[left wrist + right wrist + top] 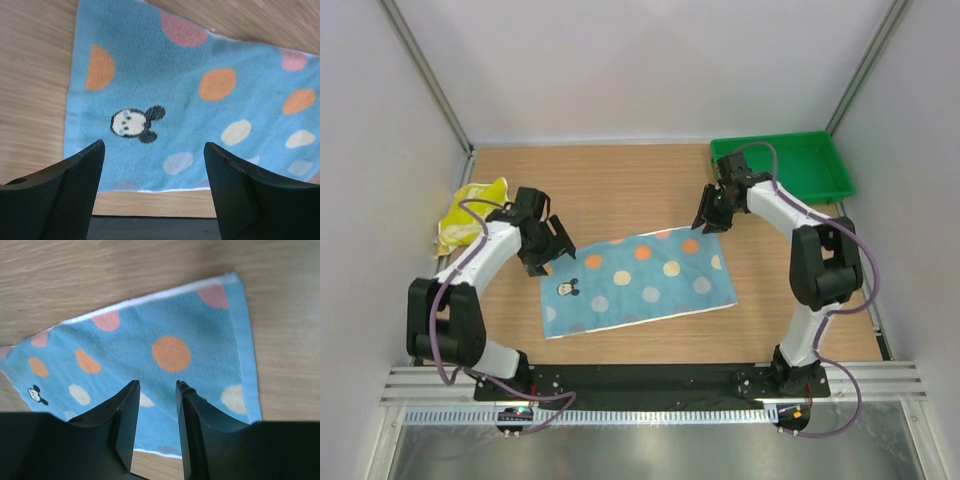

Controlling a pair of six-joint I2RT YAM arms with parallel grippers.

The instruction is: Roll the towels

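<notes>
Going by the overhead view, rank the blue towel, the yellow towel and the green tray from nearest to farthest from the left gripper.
1. Blue towel, spread flat right beside the left gripper.
2. Yellow towel, bunched up, off to the left.
3. Green tray, in the far right corner.
</notes>
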